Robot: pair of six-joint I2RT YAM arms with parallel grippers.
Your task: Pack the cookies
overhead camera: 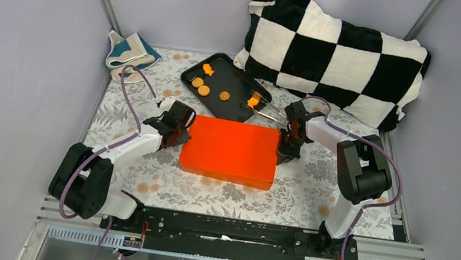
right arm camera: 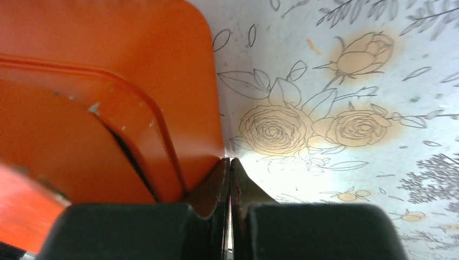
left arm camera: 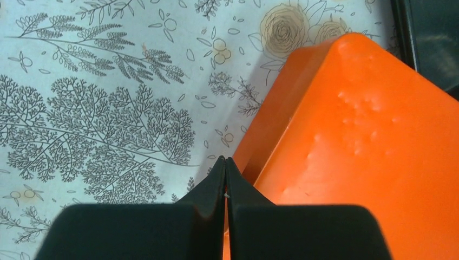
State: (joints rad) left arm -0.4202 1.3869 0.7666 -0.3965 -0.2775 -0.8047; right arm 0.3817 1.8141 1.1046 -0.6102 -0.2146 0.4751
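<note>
Several orange cookies (overhead camera: 204, 90) lie on a black tray (overhead camera: 238, 79) behind an orange box (overhead camera: 230, 151) whose lid is down; one is fish-shaped (overhead camera: 208, 69). My left gripper (overhead camera: 180, 131) is shut and empty, its tips (left arm camera: 225, 161) just off the orange box (left arm camera: 357, 146) at its left edge. At the box's right edge my right gripper (overhead camera: 285, 148) is also shut, and its tips (right arm camera: 229, 161) touch the side of the orange box (right arm camera: 108, 81) with nothing between them. The box's inside is hidden.
Metal tongs (overhead camera: 264, 113) rest on the tray's right end beside an orange piece (overhead camera: 254, 100). A black-and-white checked pillow (overhead camera: 335, 53) fills the back right. A folded cloth (overhead camera: 129, 53) lies at the back left. Grey walls enclose the floral tablecloth (overhead camera: 315, 181).
</note>
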